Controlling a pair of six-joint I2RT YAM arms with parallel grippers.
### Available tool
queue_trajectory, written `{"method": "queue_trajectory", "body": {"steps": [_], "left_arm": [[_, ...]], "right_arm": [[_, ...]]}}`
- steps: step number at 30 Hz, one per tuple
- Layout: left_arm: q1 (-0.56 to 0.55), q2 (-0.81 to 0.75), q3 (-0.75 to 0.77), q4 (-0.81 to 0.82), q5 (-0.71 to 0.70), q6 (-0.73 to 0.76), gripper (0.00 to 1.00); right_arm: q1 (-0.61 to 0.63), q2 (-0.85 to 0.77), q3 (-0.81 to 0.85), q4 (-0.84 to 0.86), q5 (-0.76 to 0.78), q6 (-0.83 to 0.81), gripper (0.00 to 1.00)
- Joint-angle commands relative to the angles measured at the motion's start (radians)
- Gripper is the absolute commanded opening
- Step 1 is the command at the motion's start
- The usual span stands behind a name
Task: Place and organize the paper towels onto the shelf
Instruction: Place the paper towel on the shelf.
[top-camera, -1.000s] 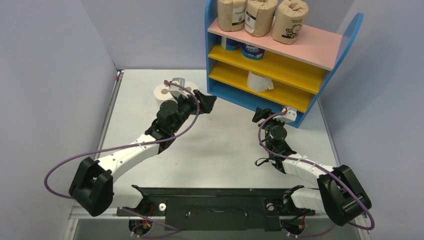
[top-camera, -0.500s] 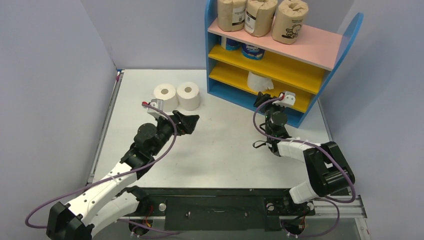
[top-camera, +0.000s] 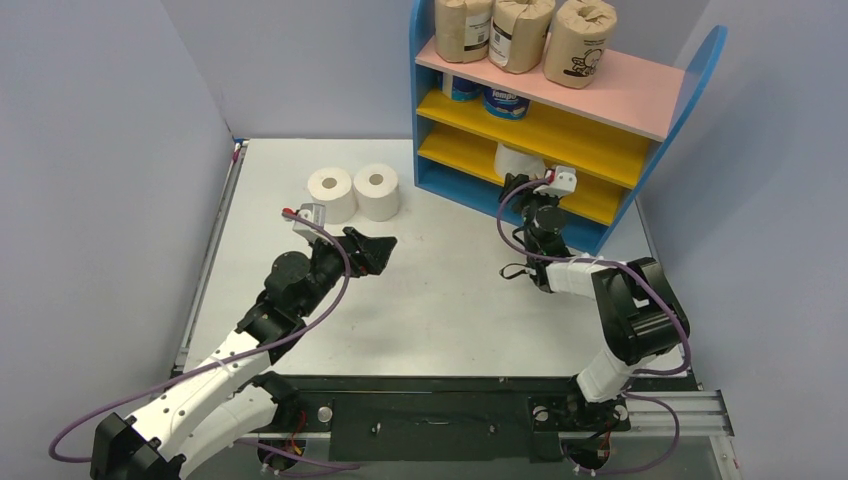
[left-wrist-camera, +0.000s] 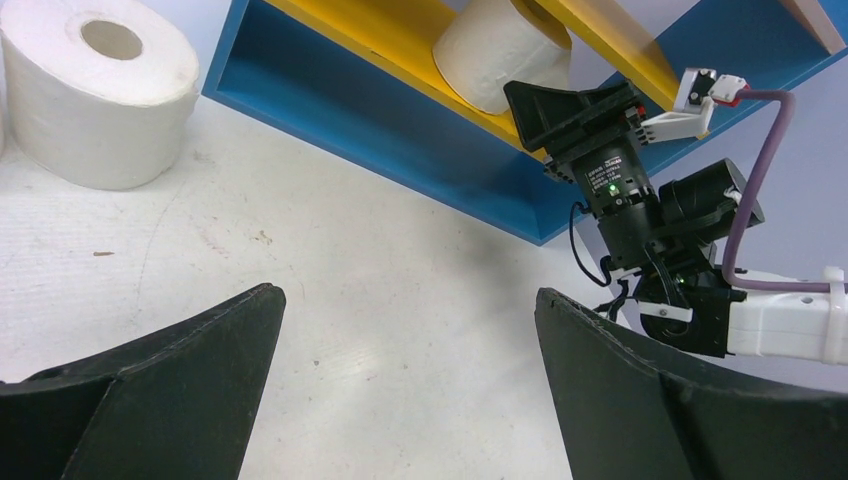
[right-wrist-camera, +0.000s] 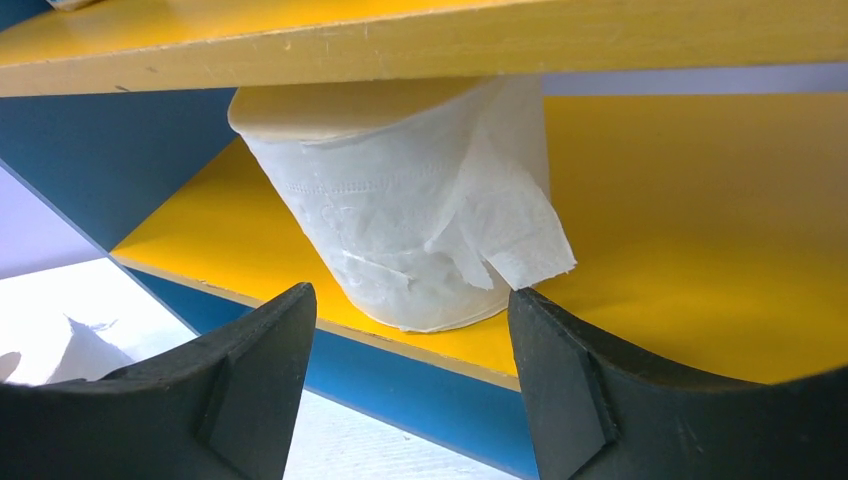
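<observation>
**Right gripper (right-wrist-camera: 410, 300) at the shelf (top-camera: 690, 90), jaws partly open and empty, framing a white paper towel roll (right-wrist-camera: 400, 230)**

The roll stands on end at the centre of the wrist view, near the front edge of the lowest yellow board (right-wrist-camera: 700, 200). Its long axis is near upright with a slight lean, core end up. A loose flap (right-wrist-camera: 520, 245) hangs at its right. A finger snagging it could unwind the roll or drag it off. At centre left of the overhead view, the left gripper (top-camera: 385, 245) hovers wide open and empty below two white rolls (top-camera: 331, 193).
</observation>
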Motion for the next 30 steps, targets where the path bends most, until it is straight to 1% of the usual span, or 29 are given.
{"method": "queue_trajectory", "body": {"steps": [1,15,30], "left_arm": [[0.005,-0.007,0.000,0.018,0.020,-0.002,0.96],[0.003,0.019,0.014,0.038,0.052,-0.002,0.96],[-0.007,0.047,0.016,0.058,0.063,-0.009,0.96]], "right_arm": [[-0.013,0.030,0.061,0.037,-0.052,-0.010,0.66],[-0.006,0.127,0.177,-0.018,-0.112,-0.005,0.64],[0.051,0.190,0.281,-0.076,-0.151,-0.028,0.64]]}}
